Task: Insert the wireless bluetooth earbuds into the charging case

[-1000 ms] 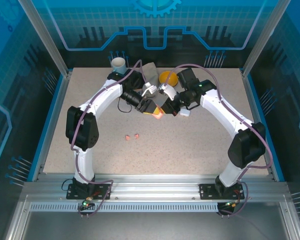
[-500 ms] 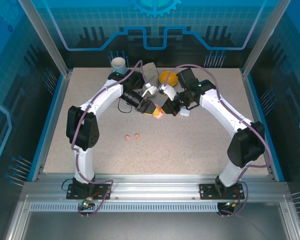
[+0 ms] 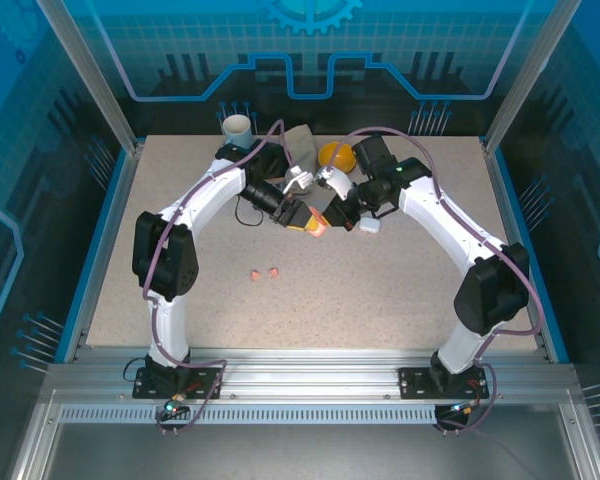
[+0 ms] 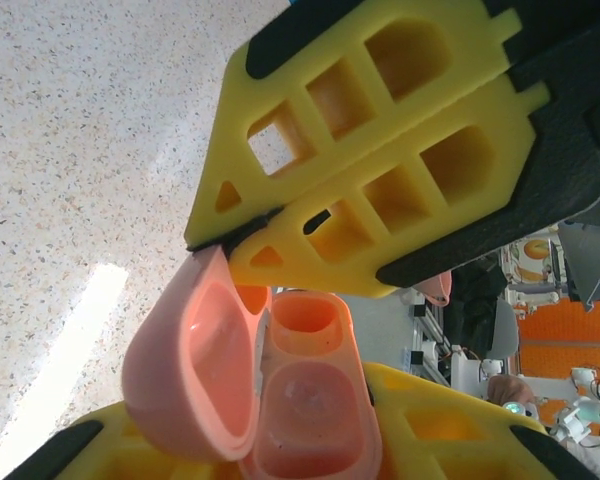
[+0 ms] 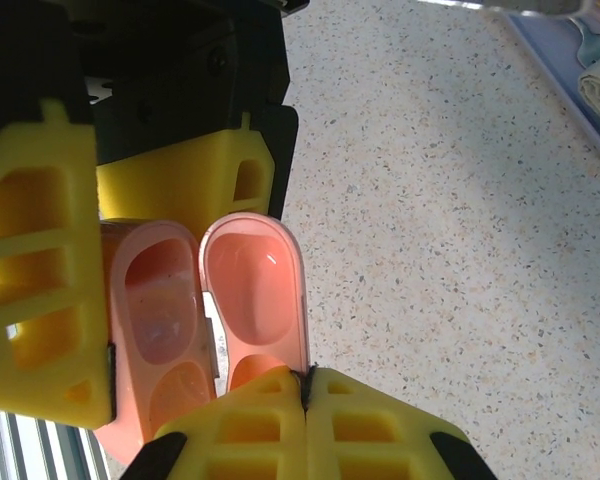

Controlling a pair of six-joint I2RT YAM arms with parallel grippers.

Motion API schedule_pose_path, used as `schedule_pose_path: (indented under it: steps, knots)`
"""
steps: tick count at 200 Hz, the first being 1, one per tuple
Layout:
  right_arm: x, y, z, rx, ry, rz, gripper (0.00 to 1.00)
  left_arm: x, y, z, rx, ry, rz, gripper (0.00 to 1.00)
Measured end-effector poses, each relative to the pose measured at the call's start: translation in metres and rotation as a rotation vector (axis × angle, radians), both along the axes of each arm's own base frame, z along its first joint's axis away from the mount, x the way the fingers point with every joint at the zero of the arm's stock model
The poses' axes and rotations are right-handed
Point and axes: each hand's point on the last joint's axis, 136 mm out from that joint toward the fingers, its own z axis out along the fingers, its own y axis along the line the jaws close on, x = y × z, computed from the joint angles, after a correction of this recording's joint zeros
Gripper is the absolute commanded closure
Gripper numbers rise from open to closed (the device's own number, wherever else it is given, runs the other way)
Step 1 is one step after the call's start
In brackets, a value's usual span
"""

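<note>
A salmon-pink charging case [image 4: 310, 400] hangs open above the table's middle [image 3: 317, 227]. Its base shows two empty wells and its lid [image 5: 252, 285] is swung aside. My left gripper [image 4: 280, 445] is shut on the base, with one yellow finger [image 4: 450, 420] on each side. My right gripper [image 5: 307, 385] is shut and pinches the lid's rim; it comes in from above in the left wrist view [image 4: 242, 235]. Two pink earbuds [image 3: 255, 273] [image 3: 273, 271] lie on the table in front of the left arm, apart from both grippers.
A white pebble-like case [image 3: 370, 226] lies just right of the grippers. At the back stand a white cup [image 3: 238, 126], a grey object [image 3: 300, 145] and a yellow bowl [image 3: 335, 155]. The speckled table [image 3: 380, 290] has bare room at the front.
Both grippers and the pink case have shifted only slightly where they meet. The two pink earbuds on the table have not moved.
</note>
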Motion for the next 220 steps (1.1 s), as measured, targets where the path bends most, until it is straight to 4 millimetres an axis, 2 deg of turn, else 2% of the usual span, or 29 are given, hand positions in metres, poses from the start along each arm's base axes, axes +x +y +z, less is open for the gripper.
schedule_pose_path:
  steps: [26,74,93,115,127,146,160,173,190,204,220]
  knots:
    - [0.001,0.001,0.001,0.003,-0.007,0.000,1.00,0.001,0.001,0.002,-0.009,0.003,0.004,0.73]
    - [0.003,0.000,0.001,0.001,-0.013,-0.007,1.00,0.002,0.001,0.002,-0.018,0.006,0.007,1.00]
    - [0.005,0.000,0.001,0.004,-0.001,-0.031,0.70,0.004,0.001,0.001,-0.025,-0.002,0.011,1.00]
    - [0.014,-0.005,0.010,0.040,0.012,-0.108,0.53,0.005,0.004,-0.003,-0.026,0.000,0.031,1.00]
    - [0.020,-0.012,0.022,0.067,0.004,-0.158,0.49,0.005,0.008,-0.006,-0.016,-0.007,0.055,1.00]
    - [0.024,-0.028,0.053,0.133,-0.018,-0.274,0.46,0.010,0.018,-0.004,0.015,-0.066,0.118,1.00]
    - [0.020,-0.035,0.075,0.188,-0.028,-0.352,0.45,0.015,0.027,0.004,0.046,-0.153,0.180,1.00]
    - [0.011,-0.039,0.082,0.224,-0.011,-0.421,0.45,0.022,0.035,0.017,0.066,-0.250,0.247,1.00]
    - [0.002,-0.039,0.069,0.225,0.049,-0.508,0.44,0.030,0.042,0.038,0.073,-0.377,0.330,1.00]
    - [-0.004,-0.033,0.043,0.180,0.116,-0.570,0.45,0.035,0.050,0.048,0.078,-0.484,0.401,1.00]
    - [-0.009,-0.021,0.012,0.110,0.187,-0.626,0.45,0.039,0.062,0.048,0.099,-0.606,0.484,1.00]
